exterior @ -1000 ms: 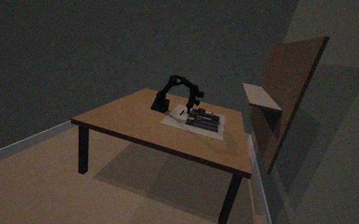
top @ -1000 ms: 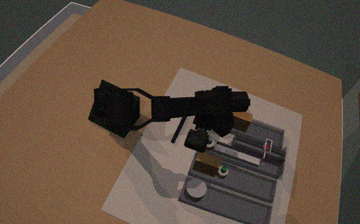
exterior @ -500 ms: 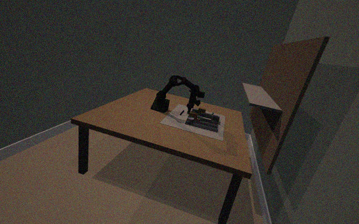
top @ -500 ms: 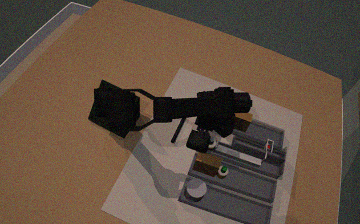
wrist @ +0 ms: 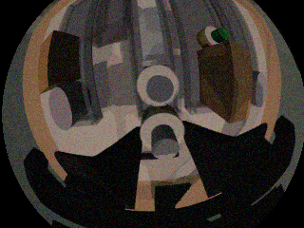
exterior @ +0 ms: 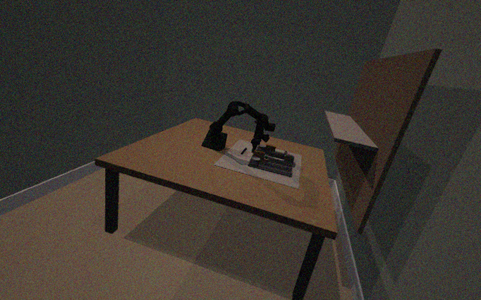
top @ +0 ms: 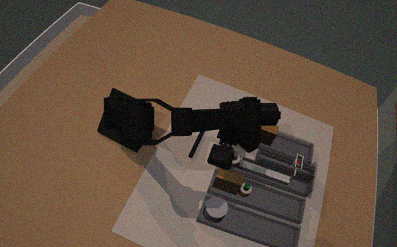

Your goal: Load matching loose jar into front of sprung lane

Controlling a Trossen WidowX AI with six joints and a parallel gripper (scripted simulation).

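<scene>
The gripper is shut on a jar with a white shoulder and grey cap, at the front end of the sprung lane. A matching jar stands in the lane just behind it, lined up with it. The two look very close; whether they touch is unclear. In the top view a white jar rim shows beside the arm's wrist, which hides the rest. The sprung lane has a pale strip and a white frame marker with red. The front stop and the held jar's base are hidden.
Wooden blocks stand on both sides. A green-capped jar is beside one block. A wide grey-topped jar stands in the outer lane, another at the wrist view's left. A black bar lies nearby.
</scene>
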